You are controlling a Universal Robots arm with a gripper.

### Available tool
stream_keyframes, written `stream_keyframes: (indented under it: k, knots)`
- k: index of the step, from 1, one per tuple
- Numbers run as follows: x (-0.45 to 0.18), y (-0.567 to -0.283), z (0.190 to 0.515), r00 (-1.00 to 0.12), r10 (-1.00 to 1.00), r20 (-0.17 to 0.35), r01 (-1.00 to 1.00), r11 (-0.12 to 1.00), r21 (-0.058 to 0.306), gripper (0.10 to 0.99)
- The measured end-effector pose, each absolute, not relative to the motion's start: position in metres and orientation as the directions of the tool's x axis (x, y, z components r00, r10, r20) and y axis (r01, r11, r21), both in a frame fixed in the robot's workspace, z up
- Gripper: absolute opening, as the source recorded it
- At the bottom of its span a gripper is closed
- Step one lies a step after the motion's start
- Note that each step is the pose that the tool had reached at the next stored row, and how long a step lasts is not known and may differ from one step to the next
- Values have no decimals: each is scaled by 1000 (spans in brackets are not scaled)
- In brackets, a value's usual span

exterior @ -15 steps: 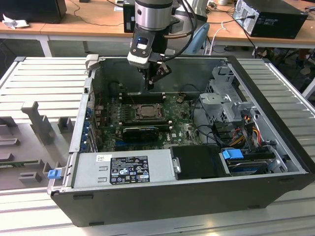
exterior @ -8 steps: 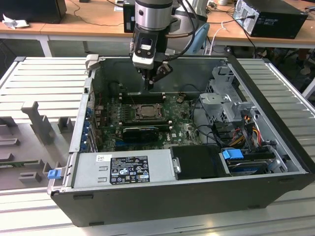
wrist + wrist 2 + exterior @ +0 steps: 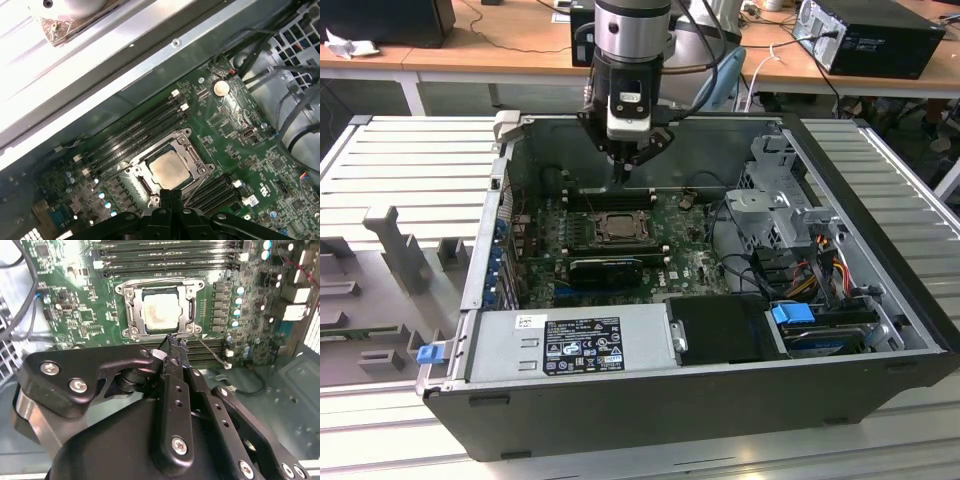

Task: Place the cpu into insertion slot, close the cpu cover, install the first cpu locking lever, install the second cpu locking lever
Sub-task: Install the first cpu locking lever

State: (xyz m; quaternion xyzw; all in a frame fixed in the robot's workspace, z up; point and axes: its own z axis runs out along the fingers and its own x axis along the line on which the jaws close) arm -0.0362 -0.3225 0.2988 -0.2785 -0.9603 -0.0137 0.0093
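The cpu (image 3: 617,229) (image 3: 160,310) (image 3: 170,170), pale and square, lies flat in the insertion slot (image 3: 136,315) on the green board. The silvery cpu cover (image 3: 160,284) (image 3: 190,150) lies down around it, the chip showing through its window. My gripper (image 3: 623,172) (image 3: 172,342) (image 3: 172,192) is shut with nothing between its black fingertips. It hangs well above the socket, roughly over its middle. A thin metal locking lever (image 3: 210,351) slants away from a socket corner.
Long black memory slots (image 3: 140,125) flank the socket. A black graphics card (image 3: 605,268) lies in front of it, with the grey power supply (image 3: 570,345) nearer the camera. A drive cage (image 3: 780,200) and cables (image 3: 820,265) fill the exterior view's right. The case walls (image 3: 720,140) enclose everything.
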Motion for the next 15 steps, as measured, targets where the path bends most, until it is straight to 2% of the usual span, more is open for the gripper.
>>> stream_keyframes:
  k: [15]
  knots:
    - [-36, -322, 299, -966, 259, 26, 259, 966, 21, 106]
